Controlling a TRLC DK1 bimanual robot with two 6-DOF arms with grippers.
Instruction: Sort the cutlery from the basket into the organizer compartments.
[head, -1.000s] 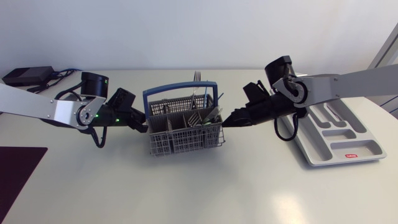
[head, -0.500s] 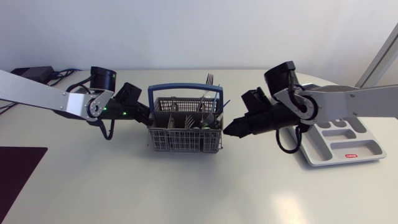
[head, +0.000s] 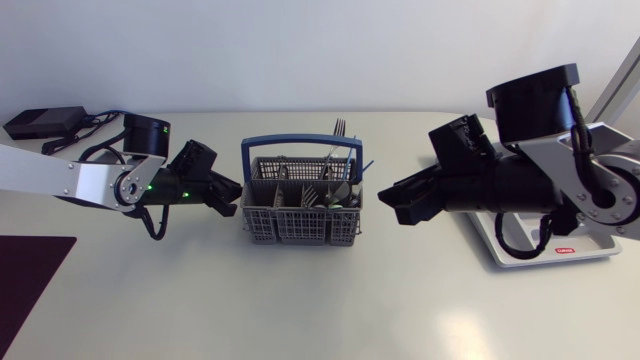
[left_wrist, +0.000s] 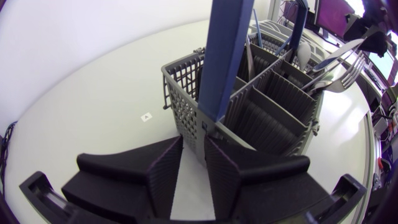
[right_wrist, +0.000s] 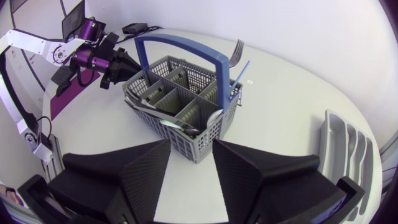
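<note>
Left wrist view: the left gripper (left_wrist: 193, 155) has its two fingers drawn close. Only a narrow strip of bare table shows between them, and nothing is held. Just ahead of the fingertips stands the end wall of the grey basket (left_wrist: 186, 102). Its lower corner is very near one finger, but I cannot tell whether they touch. The blue handle (left_wrist: 227, 56) rises from the middle of that wall, straight ahead of the gripper. Farther out, in the far compartments, forks (left_wrist: 342, 65) lean outward with their tines up. Off to one side of the gripper a small white tag (left_wrist: 147, 116) lies on the table (left_wrist: 93, 93); its mark is too small to read. On that side the surface runs open to the curved table edge.

The right gripper (right_wrist: 191, 163) holds its fingers moderately apart, with nothing between them. The basket's other end stands ahead of it, a little apart in the head view. The organizer (right_wrist: 342, 149) lies beside and behind this gripper, close to the table's rim. In the head view it is largely covered by the right arm. A small red label (head: 563, 250) shows on its tray, with print that is not legible. To the side of both grippers the table is plain open surface. A dark mat (head: 30, 270) lies well behind the left gripper at the table's corner.
</note>
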